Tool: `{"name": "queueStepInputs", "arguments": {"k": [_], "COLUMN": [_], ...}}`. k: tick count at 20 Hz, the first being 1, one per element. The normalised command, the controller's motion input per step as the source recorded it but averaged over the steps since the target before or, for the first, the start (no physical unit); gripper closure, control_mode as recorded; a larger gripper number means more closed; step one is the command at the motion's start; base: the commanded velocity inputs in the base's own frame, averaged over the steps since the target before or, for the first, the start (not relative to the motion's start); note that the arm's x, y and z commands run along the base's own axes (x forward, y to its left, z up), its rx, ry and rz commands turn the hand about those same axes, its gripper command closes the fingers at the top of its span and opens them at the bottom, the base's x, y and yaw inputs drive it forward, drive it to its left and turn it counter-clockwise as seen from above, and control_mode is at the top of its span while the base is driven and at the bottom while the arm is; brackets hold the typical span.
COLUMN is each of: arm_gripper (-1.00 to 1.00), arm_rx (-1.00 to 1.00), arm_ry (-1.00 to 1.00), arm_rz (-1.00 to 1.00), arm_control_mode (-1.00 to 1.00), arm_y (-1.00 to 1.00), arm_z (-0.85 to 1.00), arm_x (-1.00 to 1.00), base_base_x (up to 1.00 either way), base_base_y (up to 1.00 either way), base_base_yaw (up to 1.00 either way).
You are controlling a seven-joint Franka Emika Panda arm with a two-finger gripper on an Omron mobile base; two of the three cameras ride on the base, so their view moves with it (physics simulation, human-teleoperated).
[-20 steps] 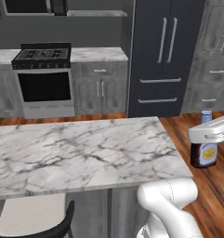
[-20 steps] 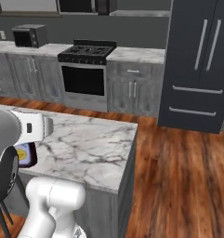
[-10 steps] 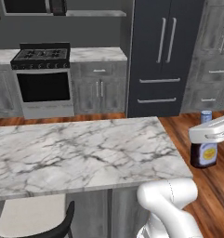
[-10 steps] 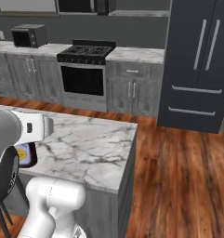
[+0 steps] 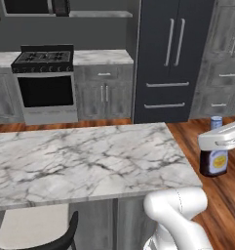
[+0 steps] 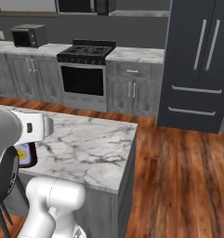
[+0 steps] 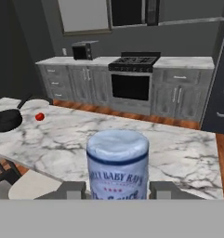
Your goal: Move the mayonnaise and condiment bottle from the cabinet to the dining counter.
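Note:
My gripper (image 7: pixel 117 189) is shut on the condiment bottle (image 7: pixel 117 160), whose blue cap and label rise between the two fingertips (image 7: pixel 72 189). In the left base view the dark brown-red bottle (image 5: pixel 214 160) with its yellow label hangs upright under my white hand, just off the right end of the dining counter (image 5: pixel 80 161) and above the wood floor. The right base view has the bottle (image 6: pixel 25 155) low at the left edge, by the marble top (image 6: pixel 95 148). The mayonnaise and the cabinet are out of view.
A black pan (image 7: pixel 6 120) and a small red thing (image 7: pixel 39 116) lie at the counter's far left end. A black stool (image 5: pixel 31 229) stands under its near side. Beyond are the stove (image 5: pixel 45 80), the dark fridge (image 5: pixel 170 58) and a microwave (image 6: pixel 29 35).

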Motion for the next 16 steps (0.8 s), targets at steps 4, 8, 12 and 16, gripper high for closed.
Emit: {"name": "queueStepInputs", "arguments": {"k": [4,8,12,16], "arm_gripper": [1.00,1.00,1.00,1.00], "arm_rx": [-0.03,-0.04,0.00,0.00], "arm_ry": [0.02,-0.04,-0.02,-0.05], "arm_rz": [0.30,0.64,0.62,0.49], "arm_control_mode": [-1.00,-1.00,-1.00,-1.00], "arm_y": [-0.03,0.08,0.14,0.23], "arm_z": [-0.17,-0.27,-0.24,-0.18], "arm_x": [0.00,0.24,0.39,0.52], "base_base_x": [0.01,0.00,0.00,0.00], "base_base_y": [-0.03,0.00,0.00,0.00], "base_base_yaw": [0.03,0.00,0.00,0.00]}}
